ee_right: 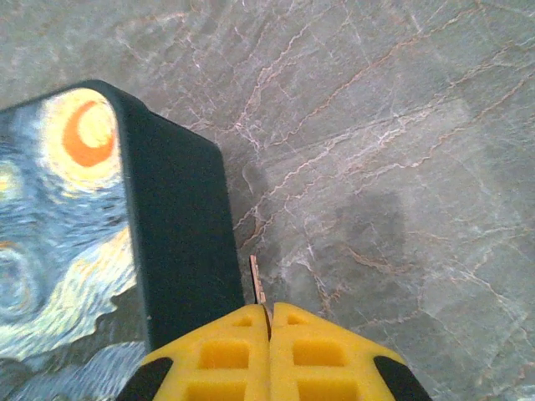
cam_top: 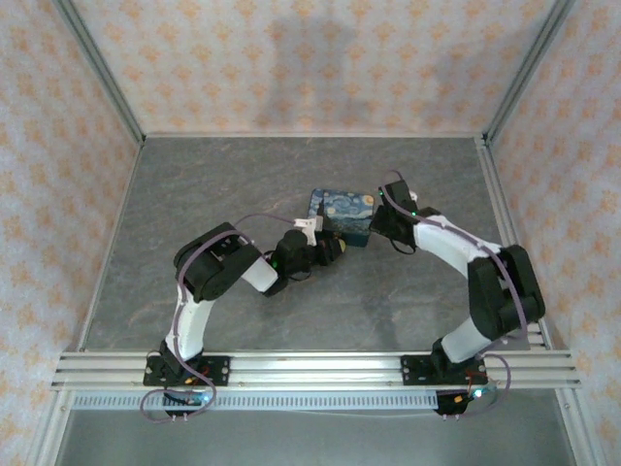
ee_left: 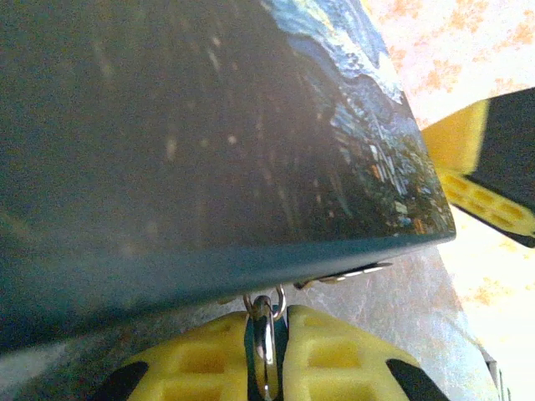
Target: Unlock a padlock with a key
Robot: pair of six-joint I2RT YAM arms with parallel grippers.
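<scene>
The box [cam_top: 344,213], a dark-blue block printed with a starry-night painting, lies mid-table between the two arms. My left gripper [cam_top: 335,245] is at its near-left edge. In the left wrist view the box [ee_left: 192,134] looms close, and my left gripper [ee_left: 267,316] is shut on a small metal ring [ee_left: 266,334] at the block's lower edge. My right gripper [cam_top: 381,216] is at the block's right side. Seen from the right wrist, the right gripper [ee_right: 270,311] is shut on the key [ee_right: 257,282], a thin pale strip poking out beside the box's dark side [ee_right: 175,242].
The grey marbled tabletop [cam_top: 291,311] is enclosed by patterned walls [cam_top: 310,58] with metal corner posts [cam_top: 102,68]. An aluminium rail [cam_top: 310,369] carrying both arm bases runs along the near edge. A yellow finger [ee_left: 481,196] of the right gripper shows past the block's corner.
</scene>
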